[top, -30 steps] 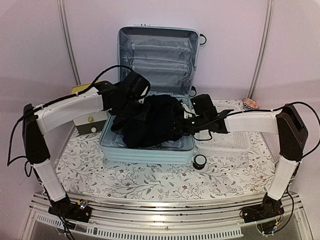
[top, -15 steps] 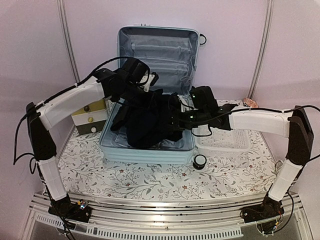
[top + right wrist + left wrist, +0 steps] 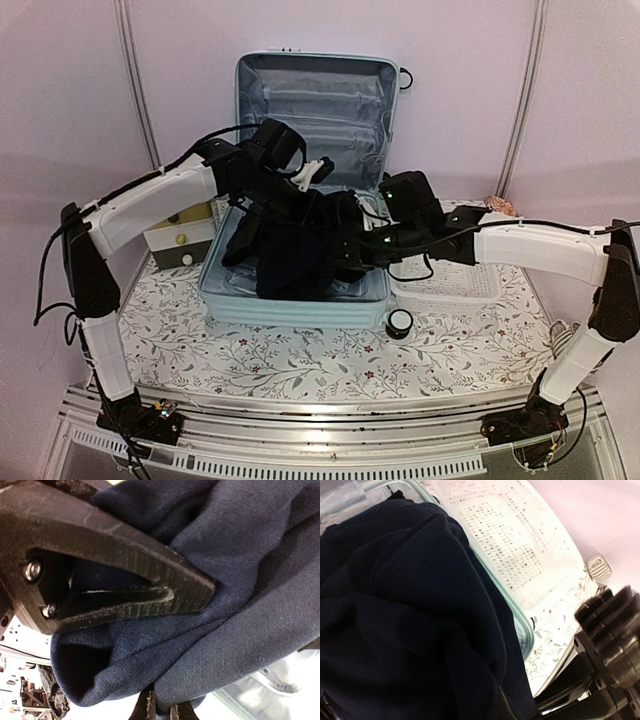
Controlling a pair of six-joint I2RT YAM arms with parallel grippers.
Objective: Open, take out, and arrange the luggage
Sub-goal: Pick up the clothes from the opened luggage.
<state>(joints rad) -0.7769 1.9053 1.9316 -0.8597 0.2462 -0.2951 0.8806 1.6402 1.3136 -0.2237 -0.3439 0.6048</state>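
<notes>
The pale mint-blue luggage (image 3: 300, 300) lies open on the table, with its grey-lined lid (image 3: 315, 110) upright at the back. A dark navy garment (image 3: 295, 245) hangs bunched above the open shell, held between both grippers. My left gripper (image 3: 300, 198) grips its upper left part. In the left wrist view the garment (image 3: 405, 620) fills the left, and black gripper parts show at the lower right. My right gripper (image 3: 352, 240) holds the right side. In the right wrist view the right gripper (image 3: 175, 650) is shut on a fold of the garment (image 3: 250, 580) under the black finger (image 3: 125, 595).
A white lattice basket (image 3: 450, 285) stands right of the luggage and also shows in the left wrist view (image 3: 520, 545). A yellow-topped drawer box (image 3: 180, 238) stands at the left. A black-and-white caster wheel (image 3: 399, 322) sticks out at the luggage's front right corner. The table has a floral cloth (image 3: 300, 355).
Both grippers have risen with the garment, lifting it higher out of the shell. The left gripper moved up and right. The right arm moved up.
</notes>
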